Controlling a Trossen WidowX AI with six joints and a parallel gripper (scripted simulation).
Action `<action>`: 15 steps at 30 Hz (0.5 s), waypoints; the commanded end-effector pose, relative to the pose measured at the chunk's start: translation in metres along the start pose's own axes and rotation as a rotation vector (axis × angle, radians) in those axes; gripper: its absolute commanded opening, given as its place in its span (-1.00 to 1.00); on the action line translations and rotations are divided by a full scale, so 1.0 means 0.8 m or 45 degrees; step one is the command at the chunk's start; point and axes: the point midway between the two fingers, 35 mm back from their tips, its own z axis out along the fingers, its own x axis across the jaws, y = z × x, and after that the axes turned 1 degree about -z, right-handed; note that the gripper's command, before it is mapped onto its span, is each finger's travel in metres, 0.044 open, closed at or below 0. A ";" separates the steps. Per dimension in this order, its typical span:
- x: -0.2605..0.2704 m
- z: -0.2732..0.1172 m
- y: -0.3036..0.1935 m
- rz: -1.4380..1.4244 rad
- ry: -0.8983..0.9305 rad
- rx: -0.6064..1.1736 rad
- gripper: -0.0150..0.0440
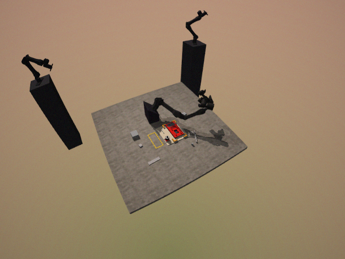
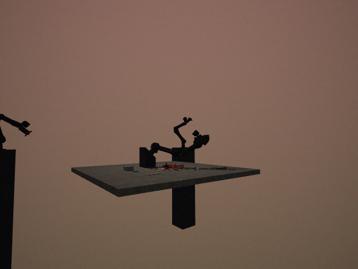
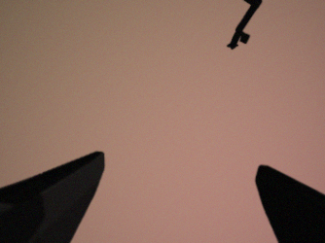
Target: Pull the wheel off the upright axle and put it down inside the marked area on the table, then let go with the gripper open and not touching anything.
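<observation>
The wheel is a small dark round thing with a light spot on top. It sits at the near left corner of a cream base beside a red part; the axle is too small to make out. The marked area is a yellow dashed rectangle on the table, just left of the base, with nothing inside it. My gripper is open and empty, high above the table's right side, far from the wheel. The wrist view shows only background between the fingers.
A grey block and a small cube lie left of the marked area. A flat grey bar lies in front. Small grey pieces lie right of the base. Two other arms stand on tall pillars beyond the table.
</observation>
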 end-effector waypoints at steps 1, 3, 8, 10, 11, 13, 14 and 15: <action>-0.001 0.001 0.000 -0.003 -0.005 0.000 0.78; -0.009 0.013 0.000 -0.031 -0.042 -0.002 0.60; -0.070 0.077 0.003 -0.206 -0.283 0.003 0.53; -0.102 0.102 0.005 -0.288 -0.398 0.019 0.53; -0.119 0.114 0.006 -0.334 -0.460 0.030 0.53; -0.156 0.135 0.008 -0.424 -0.583 0.058 0.53; -0.175 0.144 0.009 -0.468 -0.645 0.077 0.53; -0.194 0.151 0.010 -0.511 -0.707 0.098 0.53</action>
